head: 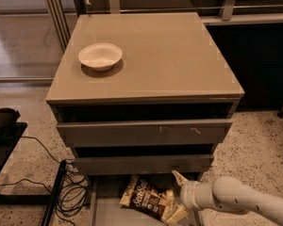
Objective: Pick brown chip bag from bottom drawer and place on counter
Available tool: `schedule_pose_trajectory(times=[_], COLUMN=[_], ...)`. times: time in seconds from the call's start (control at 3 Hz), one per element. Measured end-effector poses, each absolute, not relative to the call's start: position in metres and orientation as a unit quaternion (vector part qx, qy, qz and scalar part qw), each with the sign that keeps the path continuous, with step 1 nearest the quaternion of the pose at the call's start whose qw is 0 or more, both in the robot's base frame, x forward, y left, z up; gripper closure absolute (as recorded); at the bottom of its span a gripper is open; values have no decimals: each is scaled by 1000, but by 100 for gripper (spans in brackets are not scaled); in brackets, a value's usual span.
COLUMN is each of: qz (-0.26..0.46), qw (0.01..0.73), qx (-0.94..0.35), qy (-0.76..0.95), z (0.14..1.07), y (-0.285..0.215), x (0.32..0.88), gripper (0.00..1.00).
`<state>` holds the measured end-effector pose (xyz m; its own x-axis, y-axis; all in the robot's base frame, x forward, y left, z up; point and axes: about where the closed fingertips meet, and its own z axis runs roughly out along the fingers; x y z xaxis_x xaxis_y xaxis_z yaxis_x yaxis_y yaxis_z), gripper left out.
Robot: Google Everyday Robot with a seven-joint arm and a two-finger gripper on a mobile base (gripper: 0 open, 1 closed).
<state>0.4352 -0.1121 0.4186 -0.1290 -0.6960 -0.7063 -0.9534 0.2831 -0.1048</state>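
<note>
The brown chip bag (145,197) lies flat on the grey floor of the open bottom drawer (107,212), its white script facing up. My gripper (177,197) comes in from the right on a white arm and is low in the drawer. It is open, with one finger (179,178) behind the bag's right end and the other in front of it. The tan right end of the bag sits between them. The counter (165,55) is the glossy taupe top of the cabinet above.
A white bowl (100,55) stands on the counter's left side. Two drawers with flat fronts (141,132) jut out above the bottom one. Black cables (68,187) and a dark stand lie on the floor at the left.
</note>
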Motion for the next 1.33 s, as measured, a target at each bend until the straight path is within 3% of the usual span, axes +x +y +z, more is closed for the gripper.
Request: schedule_pose_trajectory(times=[0.67,1.33], qz=[188,177], qw=[326,326], qx=[-564,-570], qy=[734,733], z=[333,333], y=[-101,-98], x=[455,452], gripper=[0,0])
